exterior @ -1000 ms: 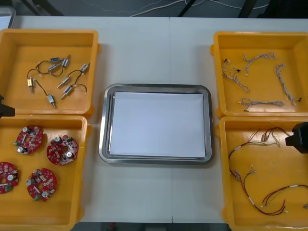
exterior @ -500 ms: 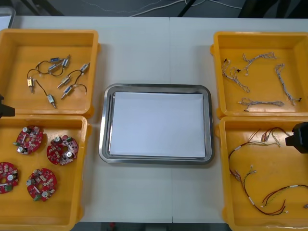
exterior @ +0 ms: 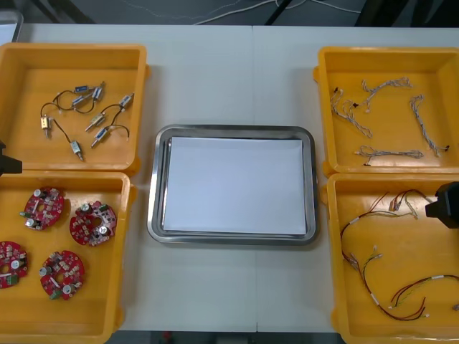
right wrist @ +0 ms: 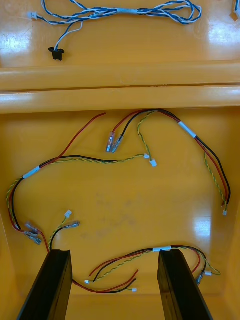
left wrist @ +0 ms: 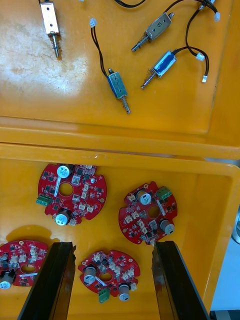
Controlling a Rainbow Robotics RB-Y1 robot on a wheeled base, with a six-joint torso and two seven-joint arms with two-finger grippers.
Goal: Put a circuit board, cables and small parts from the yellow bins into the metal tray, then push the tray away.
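Metal tray (exterior: 232, 131): shiny rim, flat white inside, mid-surface (exterior: 215, 72) between yellow bins (exterior: 72, 49) | left tool (left wrist: 114, 245): fingers wide apart, holding nothing, above round red circuit boards (left wrist: 72, 192) studded with components | right tool (right wrist: 115, 252): wide apart, empty, above thin, looping red and yellow cables (right wrist: 125, 160) | front view: both tools cut off at side edges

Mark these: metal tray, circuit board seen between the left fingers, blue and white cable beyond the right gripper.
metal tray (exterior: 154, 193), front view, left rim.
circuit board (left wrist: 114, 270), left wrist view, beside its centre hole.
blue and white cable (right wrist: 127, 11), right wrist view, its white sleeve.
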